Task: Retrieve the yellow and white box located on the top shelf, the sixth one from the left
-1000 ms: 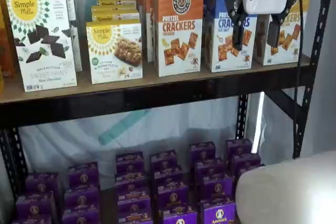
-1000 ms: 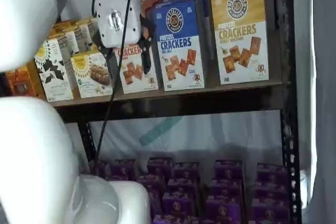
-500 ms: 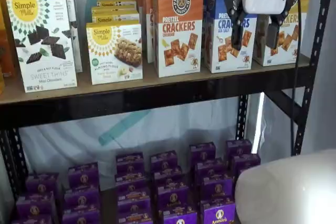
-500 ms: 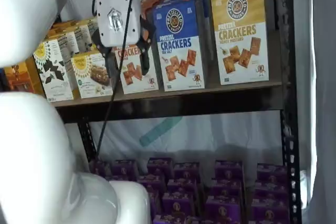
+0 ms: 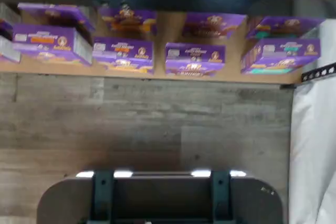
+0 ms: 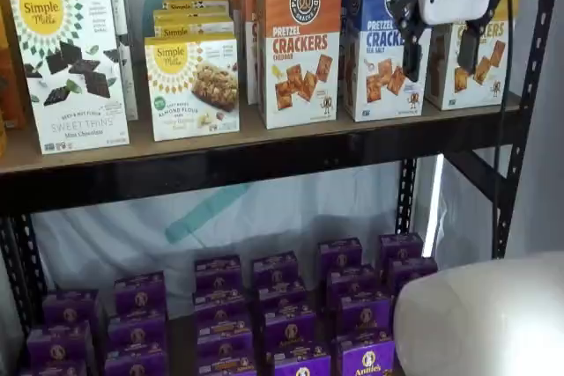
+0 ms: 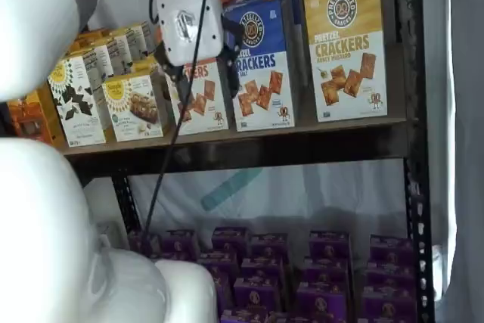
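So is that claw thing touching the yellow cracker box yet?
Apart. In a shelf view the gripper hangs open, well left of the yellow and white box.

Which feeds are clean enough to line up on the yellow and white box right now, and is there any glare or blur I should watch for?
Wrist view: soft and blurred, showing purple boxes and floor. Shelf views: sharper; the yellow and white box reads clearly in one, while in the other the gripper covers much of it, and a bright vertical strip glares below the top shelf.
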